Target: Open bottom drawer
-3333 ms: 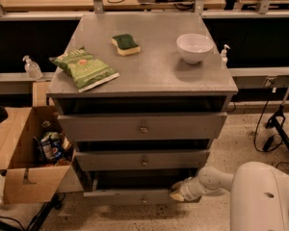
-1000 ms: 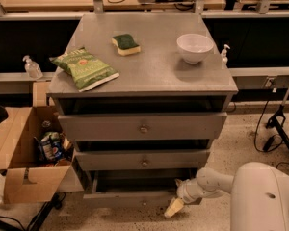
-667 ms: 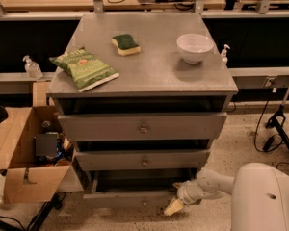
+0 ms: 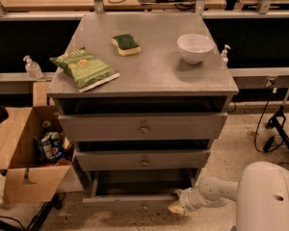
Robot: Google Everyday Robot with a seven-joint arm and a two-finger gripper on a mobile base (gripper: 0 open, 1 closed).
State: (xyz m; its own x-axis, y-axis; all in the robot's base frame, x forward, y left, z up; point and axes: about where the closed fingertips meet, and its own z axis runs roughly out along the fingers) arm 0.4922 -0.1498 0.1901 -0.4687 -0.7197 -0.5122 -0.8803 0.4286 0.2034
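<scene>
Camera view shows the gripper (image 4: 176,207) low down near the floor, at the right end of the bottom drawer (image 4: 125,201). The drawer front lies just to the left of the gripper, and the two look like they touch at the corner. The gripper is partly open.

The drawer sits part way out, so I think the job is almost done. To do it well, the pull should go straight out toward the camera, slow and level. A tug at one end could twist the drawer and make it jam.

The drawer is grey, with a thin, short front. A small round knob (image 4: 144,206) sits on it, left of the gripper. The plain grey inside shows up and left of the gripper, under the middle drawer (image 4: 143,160).
</scene>
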